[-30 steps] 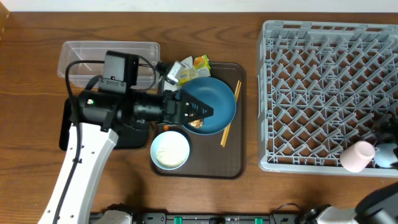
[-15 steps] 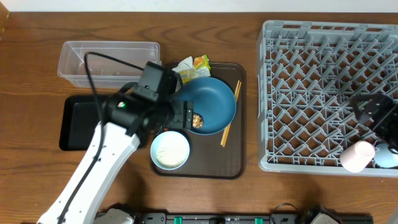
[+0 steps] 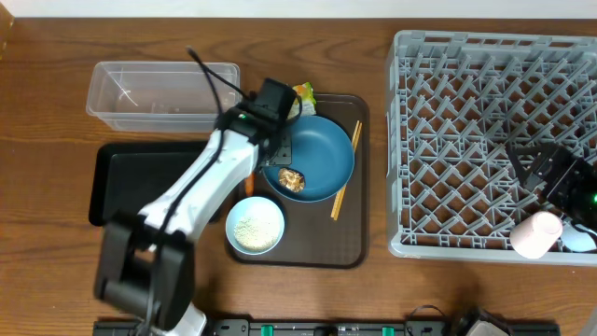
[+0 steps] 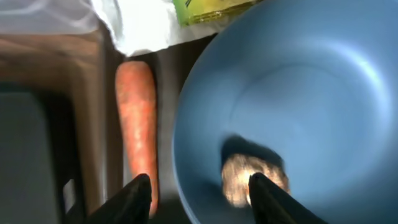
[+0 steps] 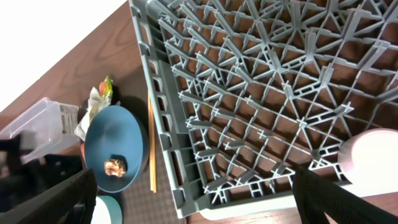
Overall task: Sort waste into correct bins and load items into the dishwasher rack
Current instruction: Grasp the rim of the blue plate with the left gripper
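Overhead: one dark blue bowl point(image 3: 328, 149) is sitting on the brown tray point(image 3: 359, 238), carrying one brown scrap clump point(image 3: 292, 179); one pink cup point(image 3: 534, 233) and one light blue cup point(image 3: 579, 239) are standing in the rack's point(image 3: 466, 140) near right corner. Left wrist: the left gripper point(image 4: 202, 196) is gaping, unloaded, astride the bowl's rim, with one smooth orange carrot point(image 4: 137, 124) lying just left. Right wrist: the right gripper point(image 5: 193, 205) is hanging spread and unloaded over the rack.

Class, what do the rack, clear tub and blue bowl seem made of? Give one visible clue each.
Rack: grey moulded plastic, matt, thin lattice pegs. Clear tub: transparent plastic; the table shows through. Blue bowl: probably glazed ceramic or melamine, smooth with soft sheen.
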You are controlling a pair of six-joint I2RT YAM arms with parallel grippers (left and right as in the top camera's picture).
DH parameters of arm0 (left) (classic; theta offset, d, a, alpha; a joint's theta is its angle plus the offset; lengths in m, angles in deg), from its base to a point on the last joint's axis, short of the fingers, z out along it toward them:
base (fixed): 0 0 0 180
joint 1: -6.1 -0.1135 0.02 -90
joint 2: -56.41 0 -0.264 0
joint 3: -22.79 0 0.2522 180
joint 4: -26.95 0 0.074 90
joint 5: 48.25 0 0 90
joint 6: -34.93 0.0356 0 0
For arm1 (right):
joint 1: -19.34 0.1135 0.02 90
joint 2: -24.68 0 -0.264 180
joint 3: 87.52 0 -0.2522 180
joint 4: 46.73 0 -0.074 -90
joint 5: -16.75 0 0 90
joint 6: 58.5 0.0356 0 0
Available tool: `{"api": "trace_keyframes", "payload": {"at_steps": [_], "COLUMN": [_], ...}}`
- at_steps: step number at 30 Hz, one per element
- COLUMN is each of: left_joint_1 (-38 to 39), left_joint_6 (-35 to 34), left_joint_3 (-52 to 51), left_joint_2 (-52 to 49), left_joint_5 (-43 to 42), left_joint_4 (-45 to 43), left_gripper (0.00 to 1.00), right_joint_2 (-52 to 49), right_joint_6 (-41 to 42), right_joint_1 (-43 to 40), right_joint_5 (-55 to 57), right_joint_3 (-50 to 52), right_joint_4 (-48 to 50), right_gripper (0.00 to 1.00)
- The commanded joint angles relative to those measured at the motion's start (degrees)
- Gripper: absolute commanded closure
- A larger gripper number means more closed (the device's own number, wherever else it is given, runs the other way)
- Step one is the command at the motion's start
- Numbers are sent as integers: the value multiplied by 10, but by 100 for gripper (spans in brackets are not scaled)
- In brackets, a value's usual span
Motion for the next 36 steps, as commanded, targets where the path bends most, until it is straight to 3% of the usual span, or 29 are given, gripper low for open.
{"api": "trace_keyframes", "payload": {"at_steps": [1,10,15,19,22,25,31,36], "left_joint_1": [-6,-11,-11,-13,-16,-21,-29,-42], "left_joint_6": [-6,-10,-10,-10,-10,-10,-10,-9], "left_joint_3": [-8,-8,-8,-8,-8,-8,-6,12], "left_joint_2": [-31,-78,-109,-128,-136,-138,-116,-53], "left_joint_5": [13,13,13,13,13,12,-3,-2], "left_joint_4": [-14,-56,-72,-92,-108,-111,-83,4], "left_gripper": [49,49,58,77,81,94,94,94], "right_joint_2": [-2,-10,-21,-29,-33,-35,-35,-35], "right_joint_6": [-8,-8,-8,-8,-8,-8,-8,-8], "right_joint_1": [11,26,31,32,32,32,32,32], "right_joint_5": [-2,2,5,7,7,7,11,11], "right_joint_3": [-3,-3,-3,-3,-3,-3,-3,-3], "right_joint_4": [-3,-2,-4,-4,-4,-4,-5,-6], "right_gripper": [8,9,8,8,9,9,9,9]}}
